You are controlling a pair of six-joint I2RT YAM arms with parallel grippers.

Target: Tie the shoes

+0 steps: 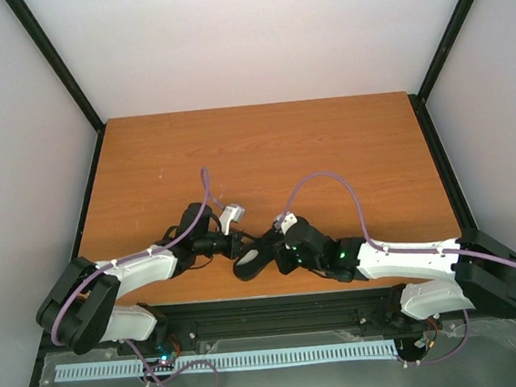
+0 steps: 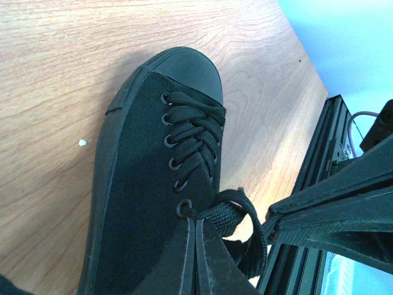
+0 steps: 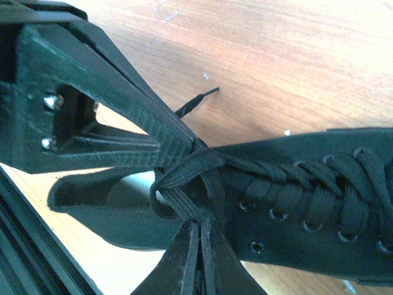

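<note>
The black sneaker (image 1: 251, 261) lies on the wooden table (image 1: 327, 150) near its front edge, between both grippers. In the left wrist view its toe (image 2: 187, 70) points up and my left gripper (image 2: 195, 222) is shut on a black lace (image 2: 236, 212) next to the top eyelet. The right gripper's fingers (image 2: 331, 215) pinch the same lace loop at the right. In the right wrist view my right gripper (image 3: 199, 224) is shut on a lace loop (image 3: 184, 178) over the shoe's opening. The left gripper's fingers (image 3: 104, 117) meet the laces from the upper left. A loose lace end (image 3: 196, 101) lies on the table.
The black frame rail (image 2: 313, 184) runs along the table's front edge, right next to the shoe. Grey walls and black posts (image 1: 58, 62) enclose the table at the back and sides. Purple cables (image 1: 330, 182) arch over both arms.
</note>
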